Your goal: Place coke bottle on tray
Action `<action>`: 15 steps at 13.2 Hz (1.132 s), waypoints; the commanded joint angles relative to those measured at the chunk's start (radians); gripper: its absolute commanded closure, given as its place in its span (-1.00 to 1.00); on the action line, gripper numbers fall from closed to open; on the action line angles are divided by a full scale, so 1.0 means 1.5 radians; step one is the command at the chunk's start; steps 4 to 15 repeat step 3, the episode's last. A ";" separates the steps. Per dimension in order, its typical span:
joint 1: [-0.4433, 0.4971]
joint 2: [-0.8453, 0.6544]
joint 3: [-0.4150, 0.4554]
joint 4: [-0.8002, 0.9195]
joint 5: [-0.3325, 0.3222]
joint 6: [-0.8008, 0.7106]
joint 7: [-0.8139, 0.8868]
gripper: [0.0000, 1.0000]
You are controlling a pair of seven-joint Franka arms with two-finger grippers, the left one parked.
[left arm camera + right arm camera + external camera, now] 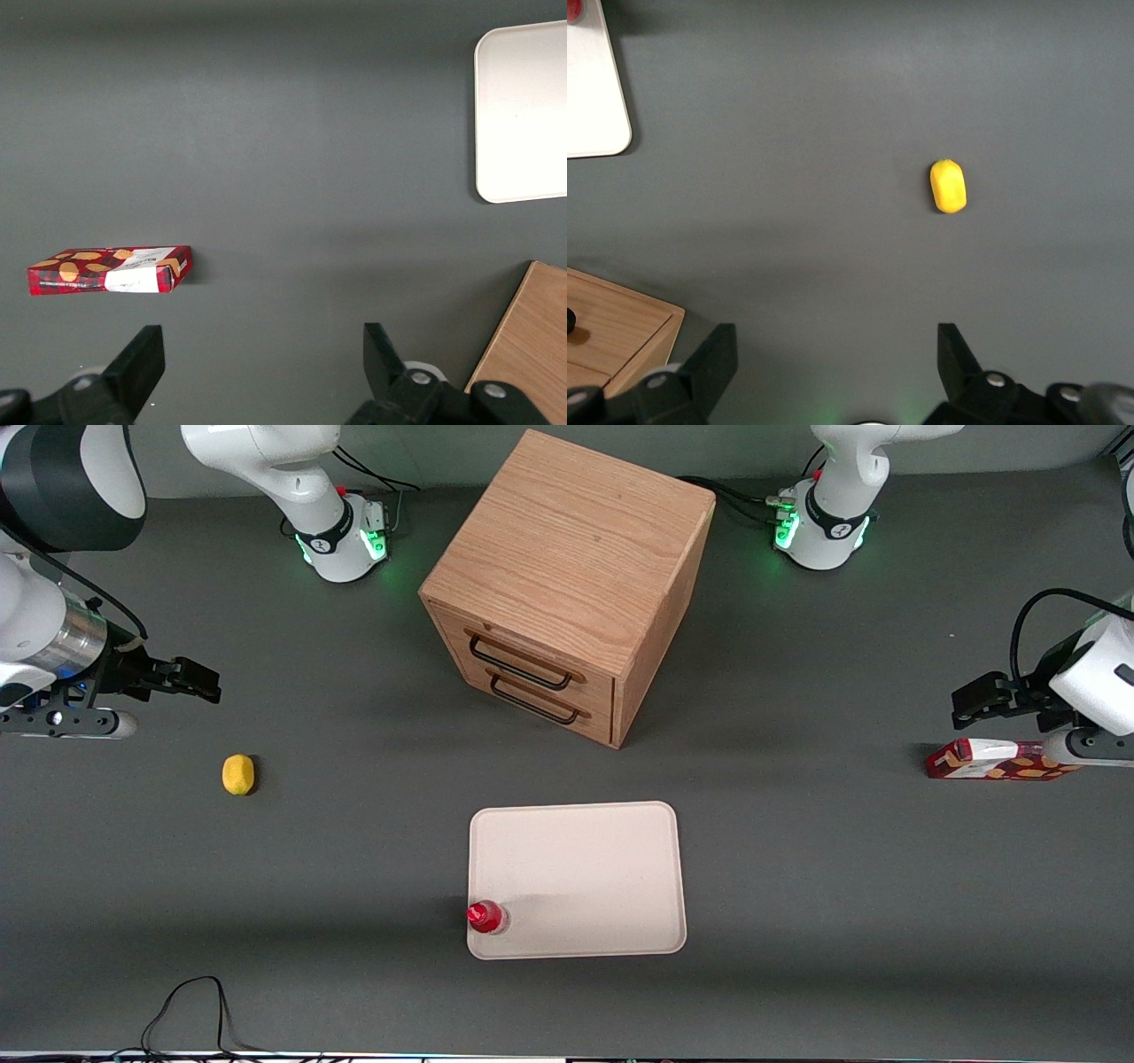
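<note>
The coke bottle (485, 917), with its red cap, stands upright on the cream-white tray (585, 868), at the tray corner nearest the front camera toward the working arm's end. A sliver of its red shows in the right wrist view (573, 10) on the tray's corner (594, 97). The tray's edge also shows in the left wrist view (523, 106). My right gripper (202, 680) is open and empty, held above the table at the working arm's end, well away from the tray; its jaws stand wide apart in the right wrist view (837, 350).
A yellow lemon (237, 774) lies on the table below my gripper, also in the right wrist view (948, 186). A wooden two-drawer cabinet (567, 584) stands farther from the front camera than the tray. A red and orange carton (992, 762) lies at the parked arm's end.
</note>
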 commanded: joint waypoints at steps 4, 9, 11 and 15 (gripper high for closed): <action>0.015 -0.015 -0.025 0.006 -0.006 -0.024 -0.013 -1.00; 0.015 -0.015 -0.025 0.006 -0.006 -0.024 -0.013 -1.00; 0.015 -0.015 -0.025 0.006 -0.006 -0.024 -0.013 -1.00; 0.015 -0.015 -0.025 0.006 -0.006 -0.024 -0.013 -1.00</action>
